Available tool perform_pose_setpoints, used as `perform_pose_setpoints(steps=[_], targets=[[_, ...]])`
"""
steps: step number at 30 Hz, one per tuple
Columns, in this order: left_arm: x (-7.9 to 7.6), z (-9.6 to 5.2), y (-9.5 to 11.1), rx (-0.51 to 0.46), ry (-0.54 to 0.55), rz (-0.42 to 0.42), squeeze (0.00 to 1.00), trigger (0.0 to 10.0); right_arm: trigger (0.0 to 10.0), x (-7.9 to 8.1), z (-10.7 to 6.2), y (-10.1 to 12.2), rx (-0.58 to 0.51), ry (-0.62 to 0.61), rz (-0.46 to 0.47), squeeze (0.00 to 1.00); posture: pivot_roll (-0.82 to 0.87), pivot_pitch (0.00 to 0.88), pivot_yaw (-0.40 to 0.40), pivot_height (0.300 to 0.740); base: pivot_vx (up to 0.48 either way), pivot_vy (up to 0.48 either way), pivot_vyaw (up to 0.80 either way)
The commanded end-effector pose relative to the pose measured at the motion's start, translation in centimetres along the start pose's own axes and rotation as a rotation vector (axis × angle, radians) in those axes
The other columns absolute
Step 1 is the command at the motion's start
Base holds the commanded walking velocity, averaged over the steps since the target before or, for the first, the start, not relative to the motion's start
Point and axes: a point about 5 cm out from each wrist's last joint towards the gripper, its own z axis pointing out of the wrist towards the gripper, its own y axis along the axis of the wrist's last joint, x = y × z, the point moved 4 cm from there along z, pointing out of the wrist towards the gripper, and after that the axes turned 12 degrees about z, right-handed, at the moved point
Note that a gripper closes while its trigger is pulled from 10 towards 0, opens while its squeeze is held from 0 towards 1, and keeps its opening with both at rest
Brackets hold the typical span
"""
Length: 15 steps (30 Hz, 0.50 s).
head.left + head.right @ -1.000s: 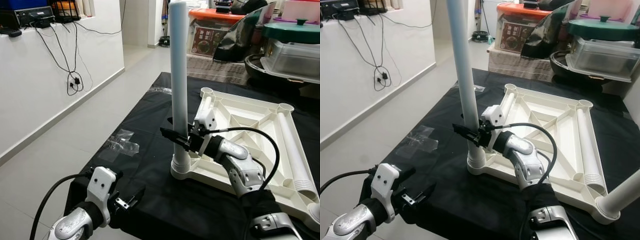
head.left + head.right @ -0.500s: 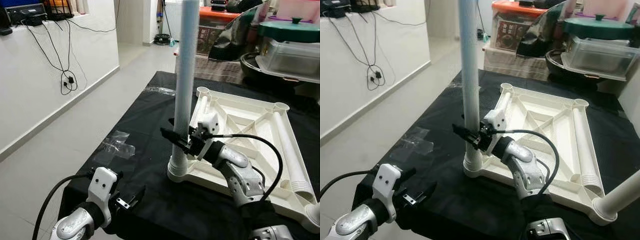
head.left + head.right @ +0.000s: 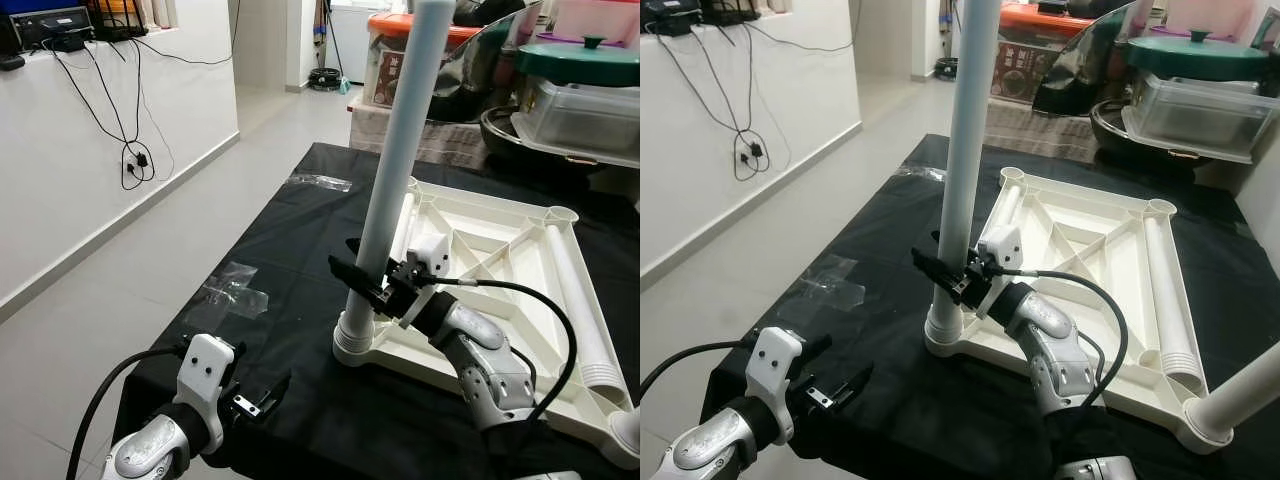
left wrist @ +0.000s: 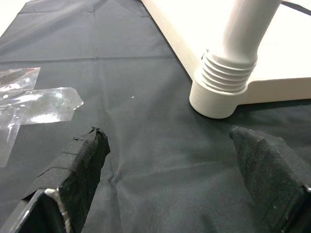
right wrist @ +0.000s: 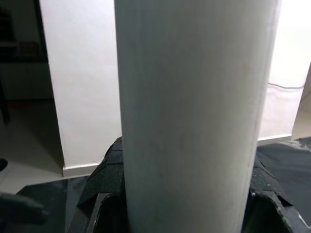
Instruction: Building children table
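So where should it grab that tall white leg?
Probably low on the round leg, just above its ribbed end, coming from the tabletop side. The right gripper already clamps it there, where its fingers can wrap the smooth tube and steer the tilted leg.

Right hand clamped; left hand spread, low.

White table leg, white tabletop frame, plain black cloth, black gripper fingers, silver arms.
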Motion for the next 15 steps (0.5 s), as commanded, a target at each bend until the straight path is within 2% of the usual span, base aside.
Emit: perform_pose_setpoints(steps=[1, 7, 12, 14, 15], targets=[[0.1, 0.1, -0.4, 0.013, 0.003, 0.004, 0.00, 10.0, 10.0, 0.5, -0.6, -3.1, 0.117, 0.017, 0.045, 0.00, 0.03, 0.000, -0.051, 0.740, 0.000, 0.000, 0.00], [0.1, 0.2, -0.3, 0.010, -0.001, 0.007, 0.00, 10.0, 10.0, 1.5, -0.6, -3.3, 0.216, 0.172, -0.042, 0.00, 0.03, 0.000, -0.046, 0.740, 0.000, 0.000, 0.00], [0.3, 0.3, -0.3, 0.008, 0.002, 0.008, 0.00, 10.0, 10.0, 1.8, -0.5, -3.1, 0.268, 0.271, -0.065, 0.00, 0.03, 0.000, -0.055, 0.740, 0.000, 0.000, 0.00], [0.3, 0.3, -0.3, 0.008, 0.002, 0.008, 0.00, 10.0, 10.0, 1.8, -0.5, -3.1, 0.268, 0.271, -0.065, 0.00, 0.03, 0.000, -0.055, 0.740, 0.000, 0.000, 0.00], [0.3, 0.3, -0.2, 0.007, 0.004, 0.007, 0.00, 10.0, 10.0, 2.0, -0.2, -3.0, 0.290, 0.316, -0.059, 0.00, 0.04, 0.000, -0.058, 0.740, 0.000, 0.000, 0.00]])
